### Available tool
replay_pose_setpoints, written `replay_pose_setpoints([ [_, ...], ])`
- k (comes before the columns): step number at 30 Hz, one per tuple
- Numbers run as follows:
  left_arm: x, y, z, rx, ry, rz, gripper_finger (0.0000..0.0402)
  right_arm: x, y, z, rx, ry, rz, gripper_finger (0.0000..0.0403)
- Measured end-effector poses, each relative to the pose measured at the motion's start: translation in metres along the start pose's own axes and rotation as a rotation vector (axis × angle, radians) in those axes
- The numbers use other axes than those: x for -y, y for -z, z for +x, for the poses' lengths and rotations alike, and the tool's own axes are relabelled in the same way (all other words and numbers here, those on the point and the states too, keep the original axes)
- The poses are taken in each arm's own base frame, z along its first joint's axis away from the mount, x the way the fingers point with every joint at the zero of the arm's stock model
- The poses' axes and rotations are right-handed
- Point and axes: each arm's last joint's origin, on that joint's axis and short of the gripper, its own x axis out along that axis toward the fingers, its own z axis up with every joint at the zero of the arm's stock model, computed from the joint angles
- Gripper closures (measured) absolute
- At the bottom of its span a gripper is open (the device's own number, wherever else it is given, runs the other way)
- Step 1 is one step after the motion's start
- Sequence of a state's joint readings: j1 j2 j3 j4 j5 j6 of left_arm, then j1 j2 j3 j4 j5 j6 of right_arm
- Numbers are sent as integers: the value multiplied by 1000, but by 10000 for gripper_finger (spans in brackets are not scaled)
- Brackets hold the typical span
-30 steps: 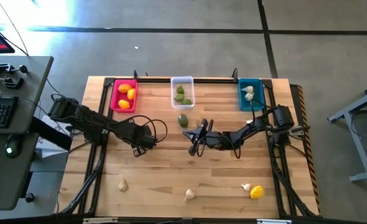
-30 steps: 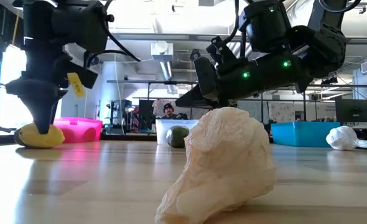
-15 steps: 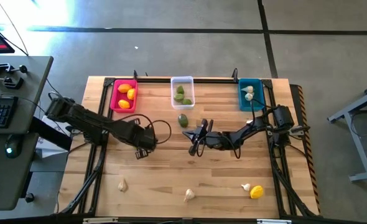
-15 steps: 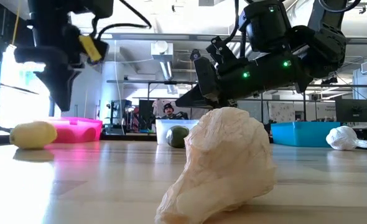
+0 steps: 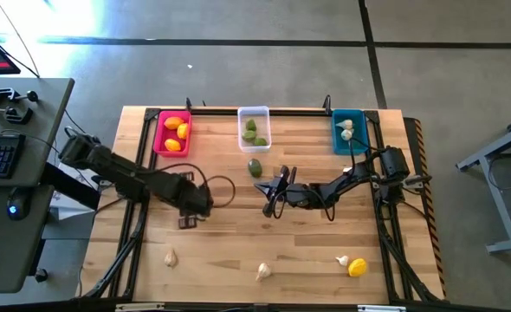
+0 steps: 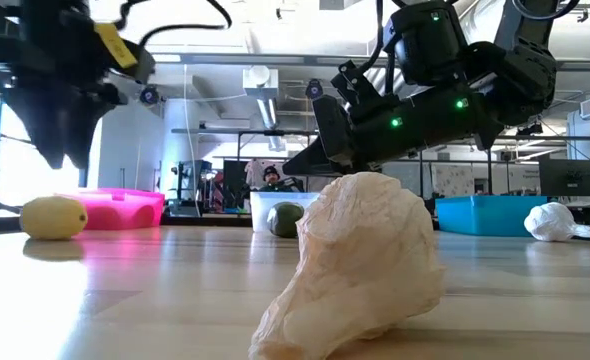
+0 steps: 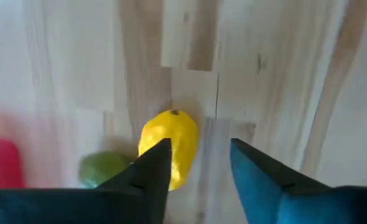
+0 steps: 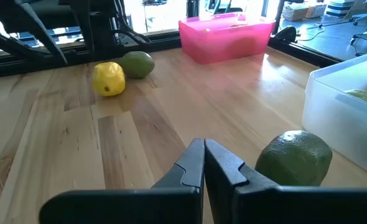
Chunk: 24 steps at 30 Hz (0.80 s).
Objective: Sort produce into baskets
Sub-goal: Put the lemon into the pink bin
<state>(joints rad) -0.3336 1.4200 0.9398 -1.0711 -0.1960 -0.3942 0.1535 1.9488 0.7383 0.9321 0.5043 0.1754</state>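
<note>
Left gripper point(image 7: 199, 163) is hanging over the table w/ fingers parted a moderate gap, holding nothing; a yellow lemon point(image 7: 170, 145) is lying on the wood just past its fingertips, a green fruit point(image 7: 104, 168) just beside that, pink-red bin point(image 5: 171, 132) off to one side. Right gripper point(image 8: 204, 163) is waiting low near table centre, fingers closed together on nothing, w/ a green lime point(image 8: 293, 158) sitting just beside it and the clear bin point(image 5: 254, 126) near. Teal bin point(image 5: 348, 130) is holding garlic bulbs; more garlic point(image 5: 262, 271) and another yellow fruit point(image 5: 357, 268) are lying along the near edge. Step in hand, prob.: left arm is lining up on the lemon for the pink-red bin. Next move calls for centring the open fingers over it, dropping straight down, closing w/o nudging the green fruit alongside.
</note>
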Motion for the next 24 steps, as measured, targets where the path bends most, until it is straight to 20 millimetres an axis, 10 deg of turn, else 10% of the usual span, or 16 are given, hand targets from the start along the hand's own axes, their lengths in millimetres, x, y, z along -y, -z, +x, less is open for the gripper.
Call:
replay_pose_setpoints([
  [6,9,4,-2,13,-20,227,207,0,0,0,-1,-3,0,403],
  [24,-36,22,57,-150,18,-263,158,0,0,0,-1,-3,0,403],
])
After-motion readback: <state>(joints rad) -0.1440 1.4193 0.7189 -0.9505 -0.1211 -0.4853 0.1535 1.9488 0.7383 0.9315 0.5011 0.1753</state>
